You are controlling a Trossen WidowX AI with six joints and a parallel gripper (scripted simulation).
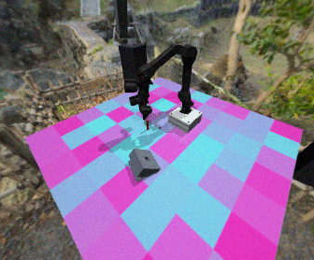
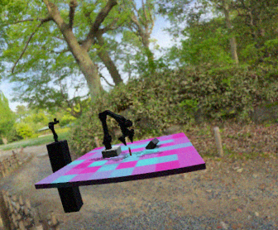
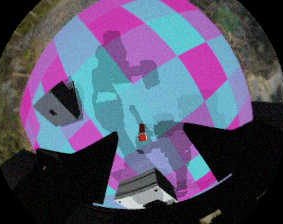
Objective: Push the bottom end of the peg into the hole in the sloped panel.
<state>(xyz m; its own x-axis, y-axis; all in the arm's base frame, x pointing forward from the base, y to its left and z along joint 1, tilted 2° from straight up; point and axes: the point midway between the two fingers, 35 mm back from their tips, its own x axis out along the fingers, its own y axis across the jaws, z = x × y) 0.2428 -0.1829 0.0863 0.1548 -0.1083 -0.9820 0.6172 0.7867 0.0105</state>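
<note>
A thin red peg stands upright on the table; its cross-section is too small to tell. My gripper is open and empty, pointing down above the peg. In the wrist view the peg shows between the two fingertips, a little nearer the left one. The grey block with the sloped panel stands apart from the peg, at the left in the wrist view. Its face has one small dark hole. The hole's depth is hidden.
The arm's white base box is close beside the peg. The table has a pink, purple and cyan patchwork top. A black pillar with another small arm on it stands beyond the table's edge.
</note>
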